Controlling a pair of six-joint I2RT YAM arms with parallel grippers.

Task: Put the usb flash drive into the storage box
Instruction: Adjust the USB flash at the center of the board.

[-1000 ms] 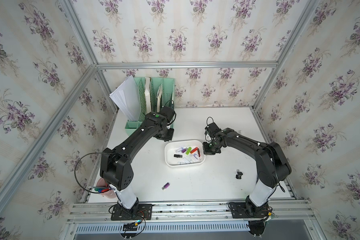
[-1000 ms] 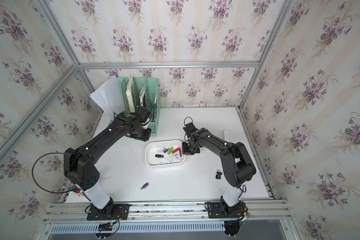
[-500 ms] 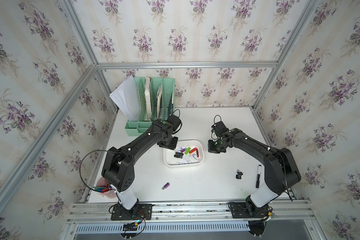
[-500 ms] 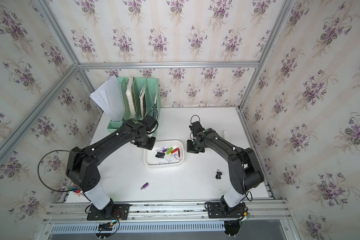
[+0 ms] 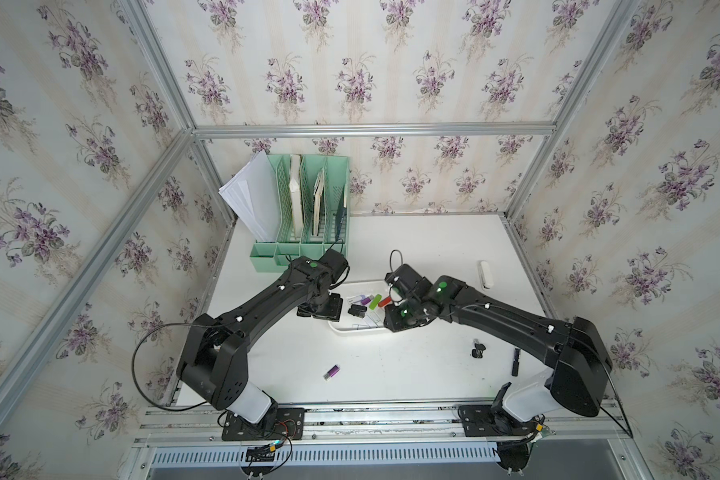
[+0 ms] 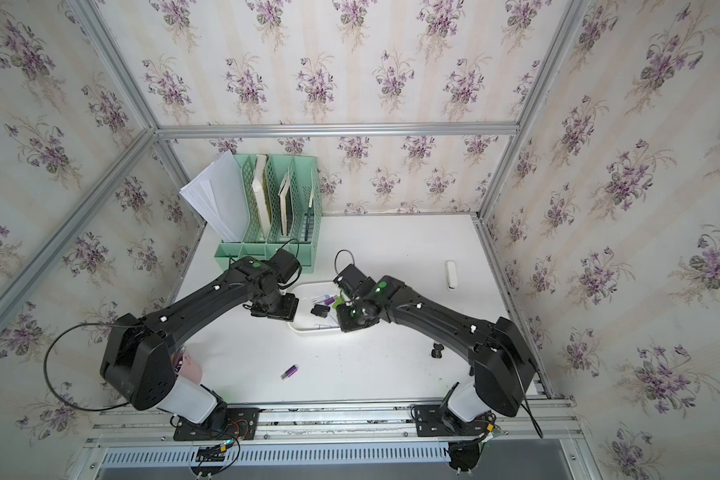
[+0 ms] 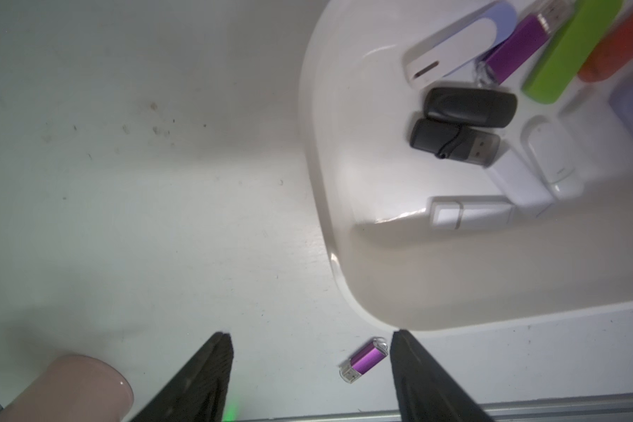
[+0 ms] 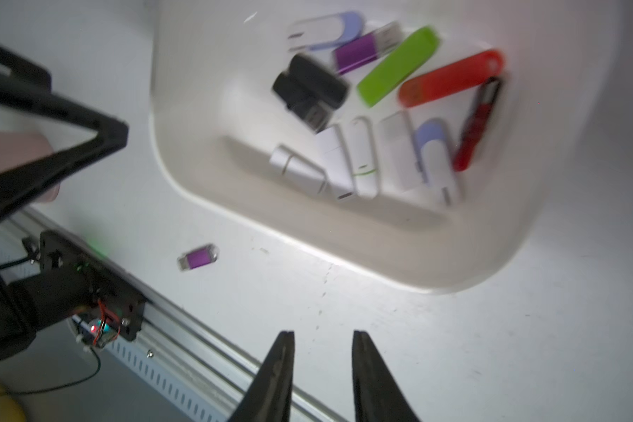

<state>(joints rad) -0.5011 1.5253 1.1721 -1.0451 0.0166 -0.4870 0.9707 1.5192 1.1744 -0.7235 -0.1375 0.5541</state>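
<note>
On the white table (image 5: 404, 374), out toward the front rail and apart from the storage box (image 5: 352, 329): one purple usb flash drive (image 5: 331, 372) with a clear cap, lying flat and askew, touched by nothing. Not yet in the box. In the middle of the table, the shallow white tub itself, already holding a heap of other drives: a white-and-blue swivel drive (image 7: 461, 40), a second purple drive (image 7: 516, 44), a green drive (image 8: 399, 65), a red drive (image 8: 450, 78), two black drives (image 7: 468, 107) side by side, and several white drives (image 8: 362, 160) in a row toward one long wall. Over the box's end nearer the left arm, the left end effector (image 7: 311, 334), fingers spread wide and gripping nothing. Over the opposite end, the right end effector (image 8: 322, 333), fingers parted by a narrower gap, likewise empty. Visible past the fingertips in both wrist views, the lone purple drive down on the bare table, apart from either pair of fingers. Behind the left arm, against the back wall, a mint-green file organizer (image 5: 275, 253) with papers and books upright in its slots. Near the left arm's base, a pink cup (image 6: 192, 368), partly hidden. On the right side of the table, a white oblong item (image 5: 485, 274) near the edge, plus a small black item (image 5: 478, 349) and a black pen-like stick (image 5: 515, 361) closer to the front.
</note>
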